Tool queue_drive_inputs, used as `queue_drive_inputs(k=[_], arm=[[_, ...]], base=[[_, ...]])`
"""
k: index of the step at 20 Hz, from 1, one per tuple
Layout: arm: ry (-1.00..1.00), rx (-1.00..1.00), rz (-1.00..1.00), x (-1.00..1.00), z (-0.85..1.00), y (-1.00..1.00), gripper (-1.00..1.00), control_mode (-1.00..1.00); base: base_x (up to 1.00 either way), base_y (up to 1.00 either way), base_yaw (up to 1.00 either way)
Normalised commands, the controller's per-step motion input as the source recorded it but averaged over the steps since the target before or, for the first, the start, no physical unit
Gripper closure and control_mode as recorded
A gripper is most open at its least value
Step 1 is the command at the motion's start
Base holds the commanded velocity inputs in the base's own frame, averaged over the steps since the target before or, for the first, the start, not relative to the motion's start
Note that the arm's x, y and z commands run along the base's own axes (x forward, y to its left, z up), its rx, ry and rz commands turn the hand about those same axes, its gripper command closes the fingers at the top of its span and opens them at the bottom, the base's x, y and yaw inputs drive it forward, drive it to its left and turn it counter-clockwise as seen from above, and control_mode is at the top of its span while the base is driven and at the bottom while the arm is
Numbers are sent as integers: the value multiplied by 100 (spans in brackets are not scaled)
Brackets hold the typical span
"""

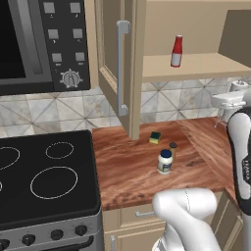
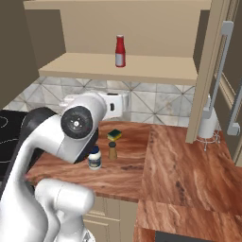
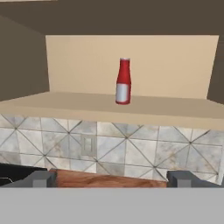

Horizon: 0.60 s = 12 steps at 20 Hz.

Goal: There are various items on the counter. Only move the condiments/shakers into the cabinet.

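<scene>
The red squeeze bottle [image 1: 176, 51] [image 2: 120, 51] [image 3: 123, 82] stands upright on the tan shelf [image 1: 201, 66] of the open cabinet, whose door [image 1: 117, 68] swings out to the left. On the counter [image 1: 132, 176] are the white jar with a blue lid [image 1: 165, 162] [image 2: 94, 158] and, just behind it, the small brown shaker [image 1: 173, 147] [image 2: 112, 150]. My gripper [image 3: 113, 179] is open and holds nothing. It hangs in front of the shelf, at about shelf height, facing the bottle from a distance. My white hand [image 1: 228, 100] [image 2: 111, 105] hovers near the front of the counter.
A green-and-yellow sponge [image 1: 155, 137] [image 2: 114, 134] lies behind the shaker. A paper towel roll [image 2: 207, 124] stands at the counter's far right. The black stovetop [image 1: 49, 176] and a microwave [image 1: 39, 44] are to the left. A tiled wall [image 3: 127, 148] backs the counter.
</scene>
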Motion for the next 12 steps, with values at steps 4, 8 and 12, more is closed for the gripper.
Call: queue_drive_inputs(k=[4, 8, 12], arm=[[0, 0, 0, -74, -54, -6, -100, -100], [0, 0, 0, -59, -45, -6, -100, -100], [-8, 0, 3, -39, -20, -7, -100, -100]], base=[[0, 0, 0], [0, 0, 0], [0, 0, 0]])
